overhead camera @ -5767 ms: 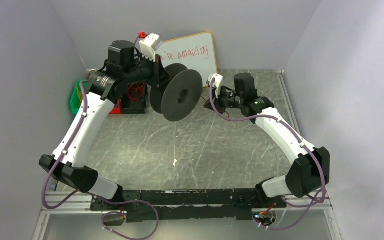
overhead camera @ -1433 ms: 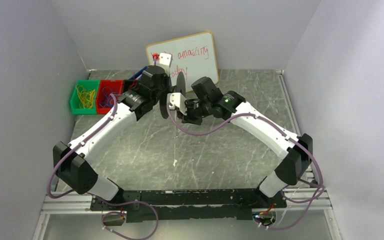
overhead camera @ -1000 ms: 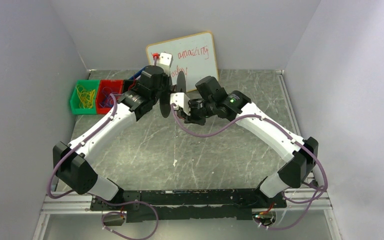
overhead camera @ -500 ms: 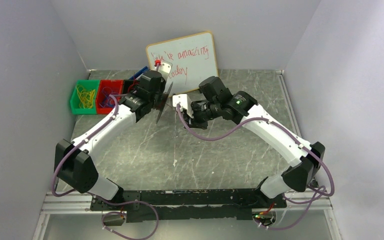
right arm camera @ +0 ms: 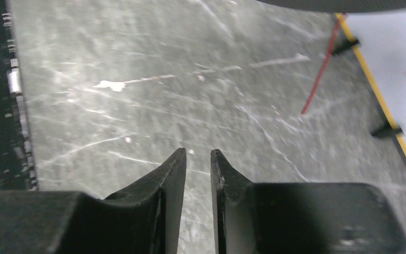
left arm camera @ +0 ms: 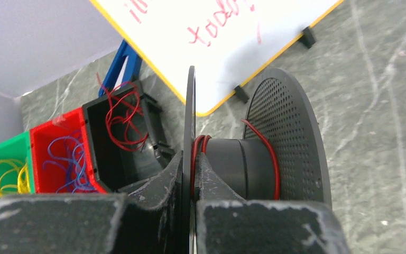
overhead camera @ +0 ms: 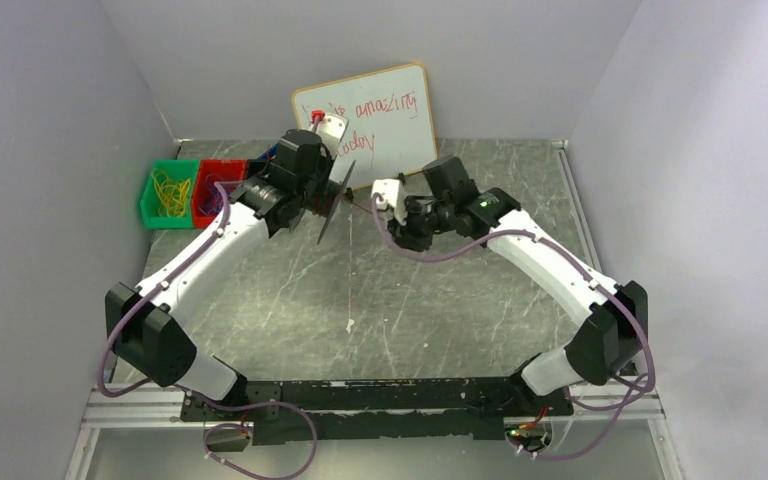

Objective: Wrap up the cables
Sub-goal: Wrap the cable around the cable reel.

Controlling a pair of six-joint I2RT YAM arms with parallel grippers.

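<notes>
Left gripper (left arm camera: 190, 159) is clenched on the thin near flange of the black spool (left arm camera: 291, 127), whose lower part is hidden behind the gripper body. Right gripper (right arm camera: 196, 153) stands slightly parted, with nothing between its fingers. The cables (left arm camera: 276, 174) lie in a few red turns around the spool hub. One strand (right arm camera: 320, 71) crosses near the whiteboard (right arm camera: 402, 63), its ends hard to make out.

A whiteboard (overhead camera: 380, 110) stands at the back of the bench (overhead camera: 410, 290), with a row of bins (overhead camera: 172, 195) to its left. Before the board, the spool (left arm camera: 288, 137) sits in the left hand (left arm camera: 192, 164), cables (left arm camera: 274, 164) around its hub. The right hand (right arm camera: 196, 157) hangs to the spool's right, apart from it.
</notes>
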